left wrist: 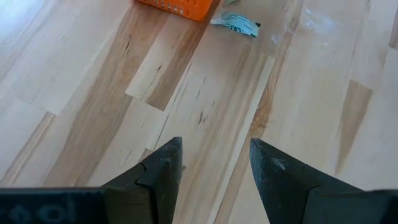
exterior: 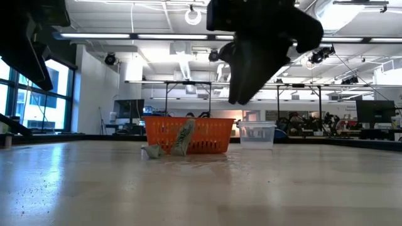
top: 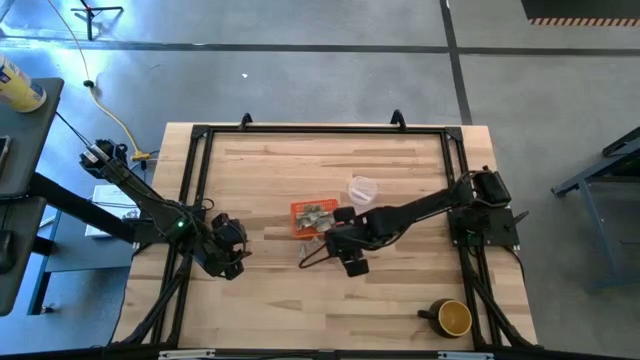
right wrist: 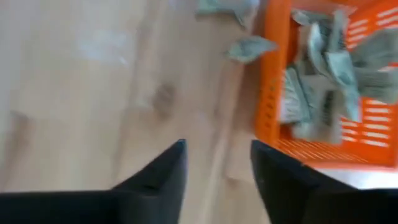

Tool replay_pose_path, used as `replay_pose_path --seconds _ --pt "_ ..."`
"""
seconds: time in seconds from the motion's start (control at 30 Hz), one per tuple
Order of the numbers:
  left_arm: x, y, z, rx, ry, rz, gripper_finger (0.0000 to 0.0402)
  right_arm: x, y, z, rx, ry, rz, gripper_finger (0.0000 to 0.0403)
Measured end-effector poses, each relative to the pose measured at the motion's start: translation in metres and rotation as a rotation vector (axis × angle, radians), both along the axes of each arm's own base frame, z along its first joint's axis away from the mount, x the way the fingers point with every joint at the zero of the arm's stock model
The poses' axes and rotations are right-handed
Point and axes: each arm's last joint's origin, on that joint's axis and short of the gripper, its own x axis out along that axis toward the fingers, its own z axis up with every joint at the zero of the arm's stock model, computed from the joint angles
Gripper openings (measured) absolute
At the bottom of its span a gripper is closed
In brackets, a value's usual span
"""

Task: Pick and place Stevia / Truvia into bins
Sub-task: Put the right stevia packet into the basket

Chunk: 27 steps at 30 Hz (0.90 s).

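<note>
The orange bin (top: 296, 210) (exterior: 210, 135) (right wrist: 272, 93) stands mid-table with several pale green and white sachets (right wrist: 329, 74) lying in it. One sachet (exterior: 183, 139) leans against the bin's near wall. Another (exterior: 152, 150) (left wrist: 236, 23) lies flat on the table beside it. In the right wrist view, two loose sachets (right wrist: 250, 46) lie on the wood just outside the bin wall. My right gripper (top: 335, 245) (right wrist: 217, 149) hovers open above the table, just near of the bin, holding nothing. My left gripper (top: 238, 255) (left wrist: 214, 146) waits open over bare wood to the left of the bin.
A clear plastic cup (top: 362, 188) (exterior: 256, 134) stands just right of the bin on its far side. A dark mug (top: 452, 318) sits near the table's near right corner. A black frame (top: 320, 128) runs around the table edge.
</note>
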Motion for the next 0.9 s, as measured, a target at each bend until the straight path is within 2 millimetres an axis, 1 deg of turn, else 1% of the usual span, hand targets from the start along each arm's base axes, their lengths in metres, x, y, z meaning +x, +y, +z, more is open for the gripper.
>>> replay_pose_path --seconds 0.17,0.23,0.3,0.4,0.5,0.6,0.7,0.8,0.9 --pt "0.0 0.0 0.0 0.014 0.005 -0.016 0.0223 0.011 0.006 -0.01 0.076 -0.052 -0.083 0.0066" --pt "0.0 0.0 0.0 0.015 0.007 -0.016 0.0223 0.015 0.005 -0.014 0.089 -0.065 -0.111 0.0027" --pt "-0.001 0.0 0.0 0.008 0.013 -0.018 0.0223 0.017 0.003 -0.02 0.08 -0.059 -0.136 0.0007" --pt "-0.001 0.0 0.0 0.003 0.013 -0.015 0.0223 0.021 -0.004 -0.026 0.045 -0.064 -0.173 0.0018" --pt "-0.001 0.0 0.0 0.005 0.015 -0.015 0.0223 0.028 -0.016 -0.028 0.055 -0.094 -0.204 0.0024" --pt "-0.001 0.0 -0.001 0.011 0.019 -0.019 0.0223 0.034 -0.03 -0.031 0.047 -0.114 -0.224 0.0016" --pt "-0.001 0.001 -0.001 0.012 0.021 -0.02 0.0223 0.039 -0.044 -0.028 0.032 -0.159 -0.231 0.0005" --pt "-0.001 0.0 -0.001 0.012 0.021 -0.02 0.0223 0.041 -0.057 -0.028 0.014 -0.162 -0.257 0.0001" --pt "-0.001 0.0 -0.001 0.012 0.021 -0.02 0.0223 0.038 -0.064 -0.03 0.022 -0.117 -0.258 0.0008"
